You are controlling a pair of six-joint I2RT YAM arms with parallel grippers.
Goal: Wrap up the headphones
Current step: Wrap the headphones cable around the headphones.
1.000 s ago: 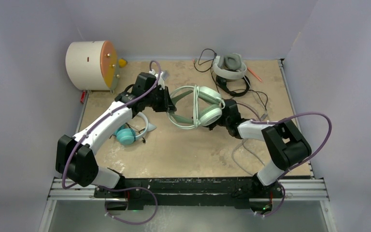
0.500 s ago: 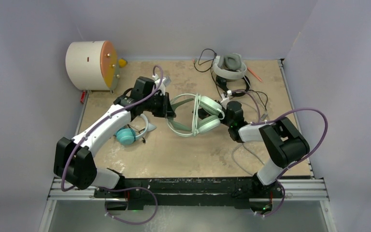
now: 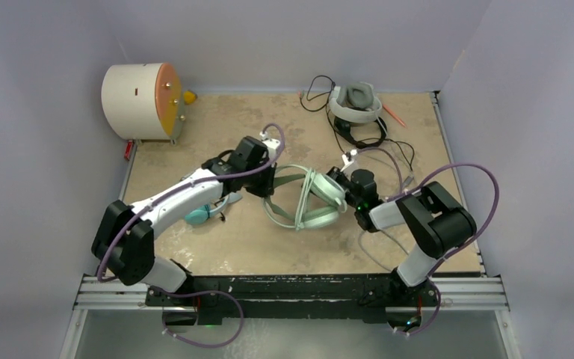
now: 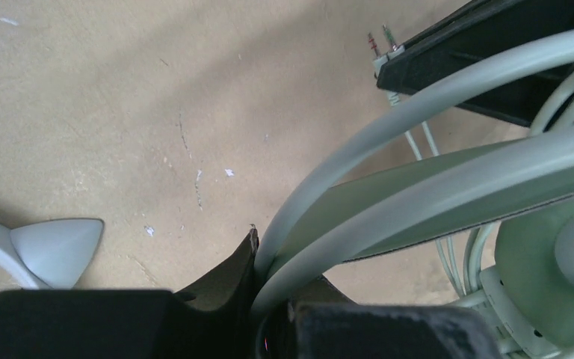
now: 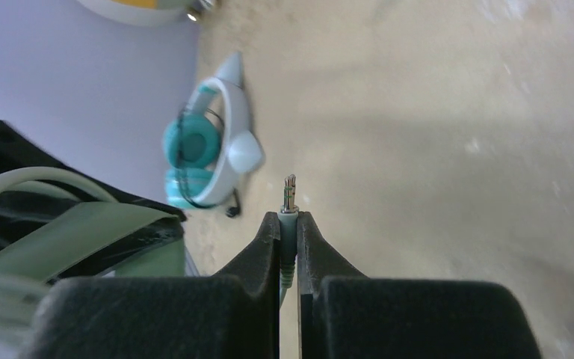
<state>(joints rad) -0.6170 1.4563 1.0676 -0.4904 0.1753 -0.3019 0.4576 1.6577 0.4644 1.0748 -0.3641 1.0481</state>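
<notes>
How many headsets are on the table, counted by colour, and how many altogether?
Teal-cupped headset with white band: 1
Mint-green headset: 1
White-and-grey headset: 1
Thin black headset: 1
Total: 4

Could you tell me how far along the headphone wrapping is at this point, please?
Nothing looks finished yet. In hand: the left gripper clamps the band of the mint-green headphones, and the right gripper pinches their plug, apparently mid-wrap. Left: the teal headset, white-and-grey headset and black headset lie untouched.
</notes>
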